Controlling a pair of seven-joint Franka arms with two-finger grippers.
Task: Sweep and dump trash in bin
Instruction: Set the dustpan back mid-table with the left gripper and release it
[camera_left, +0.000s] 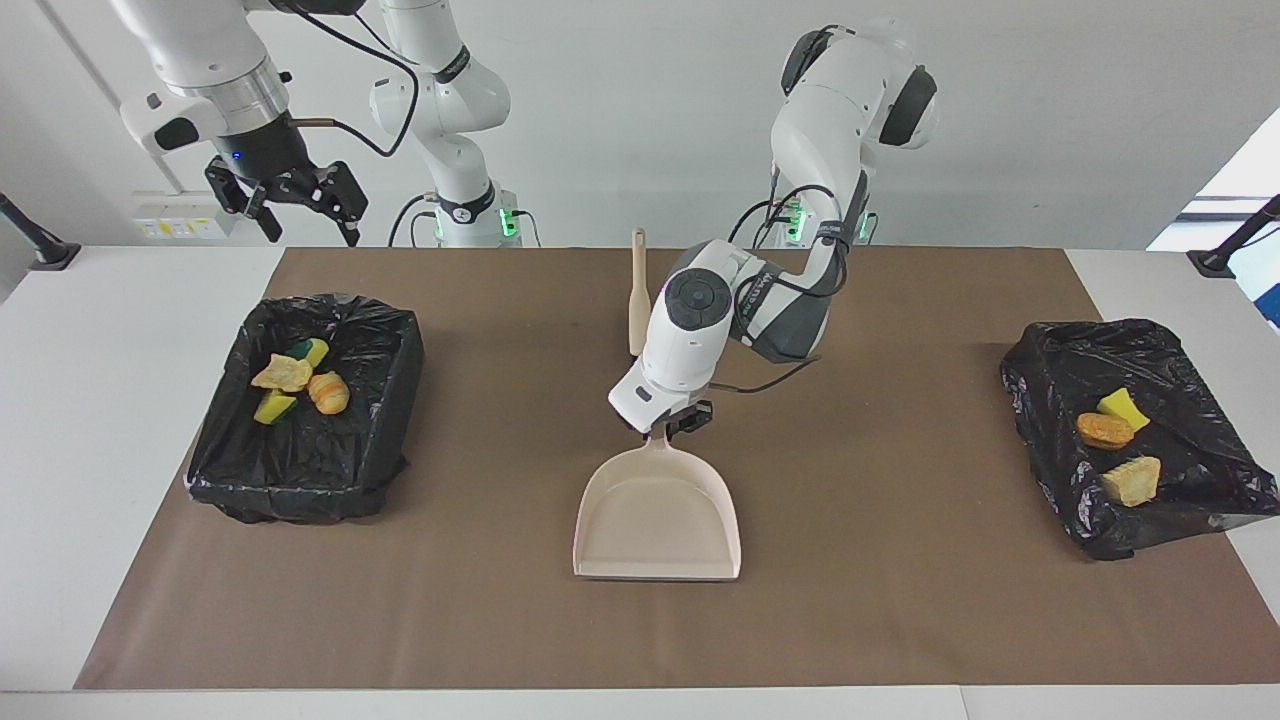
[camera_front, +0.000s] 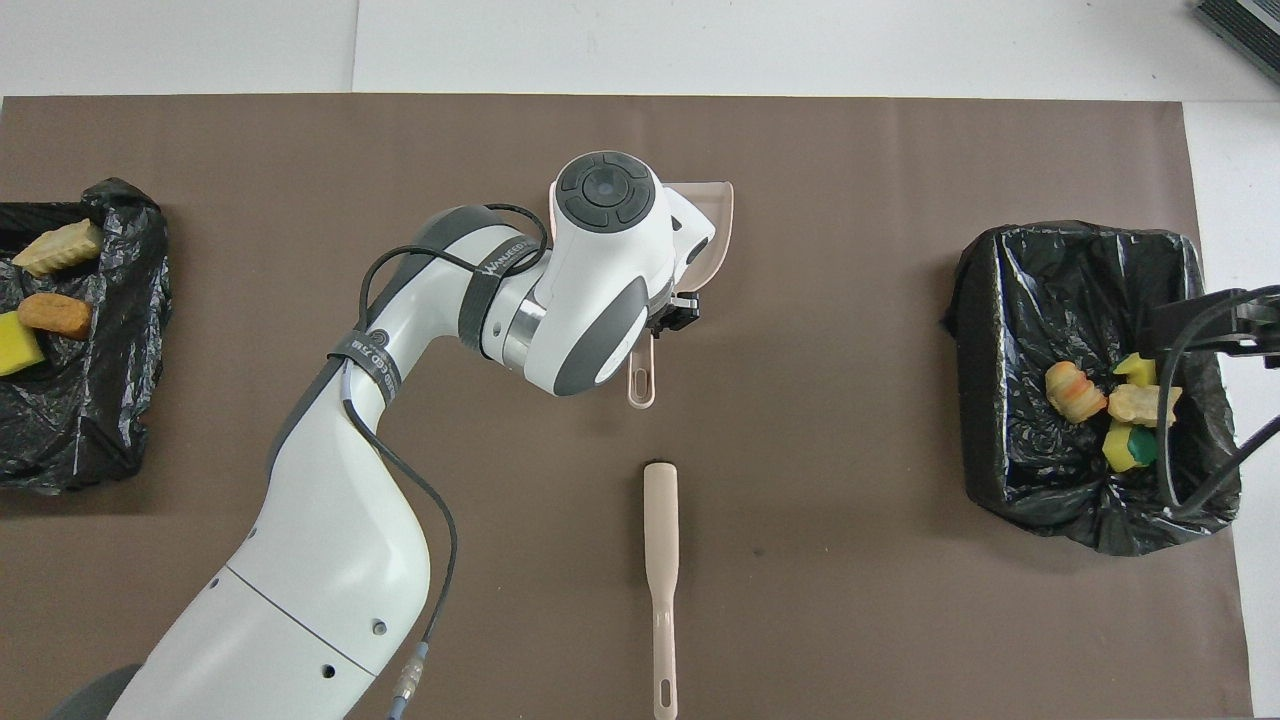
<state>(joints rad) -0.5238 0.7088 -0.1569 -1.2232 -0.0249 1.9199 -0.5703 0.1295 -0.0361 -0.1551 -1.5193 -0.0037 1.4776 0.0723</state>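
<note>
Trash (camera_left: 292, 381) lies in two lots, none of it on the brown paper mat (camera_left: 900, 600): four scraps, spongy yellow bits backed in green and ridged tan-orange lumps like bread, sit in the black-lined bin (camera_left: 305, 410) at the right arm's end of the table, and three more (camera_left: 1118, 446) rest on the crumpled glossy liner of the other bin (camera_left: 1140, 430) at the left arm's end. Both bins are shallow rectangular trays wrapped in wrinkled black plastic.

At mid-table a smooth beige plastic dustpan (camera_left: 655, 515) lies flat on the mat, its straight open lip turned away from the robots and its short looped handle pointing toward them. Nearer to the robots, in line with that handle, lies the brush (camera_front: 661, 560), a slim beige stick widening into a paddle-shaped head; in the facing view the arm hides its head.

White and grey, the left arm reaches out from its base and bends sharply down at the wrist, a black cable looping beside it. Its left gripper (camera_left: 672, 428) is down at the dustpan's handle, fingers pinched narrow on it.

Over the table edge by the four-scrap bin, the right arm waits raised, its right gripper (camera_left: 300, 210) pointing down with black fingers spread wide and nothing between them.
</note>
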